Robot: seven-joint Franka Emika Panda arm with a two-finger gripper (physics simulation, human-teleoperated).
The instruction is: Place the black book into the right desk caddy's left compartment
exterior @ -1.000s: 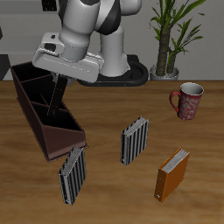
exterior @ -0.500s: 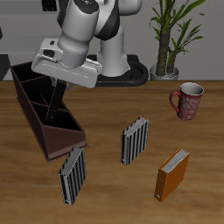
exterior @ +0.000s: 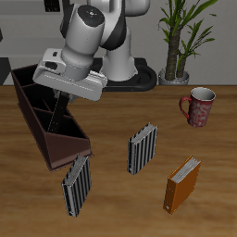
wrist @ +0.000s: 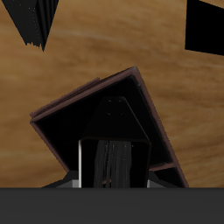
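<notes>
Wooden table (exterior: 111, 185) holds right desk caddy (exterior: 51, 130), mug (exterior: 199, 105).

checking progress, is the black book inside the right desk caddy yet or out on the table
Not yet: the black book hangs tilted from the claw, only its lower part within the right desk caddy. Which compartment, cannot tell.

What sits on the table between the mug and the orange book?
Nothing: in the exterior view the wooden table is bare between the mug and the orange book.
</notes>
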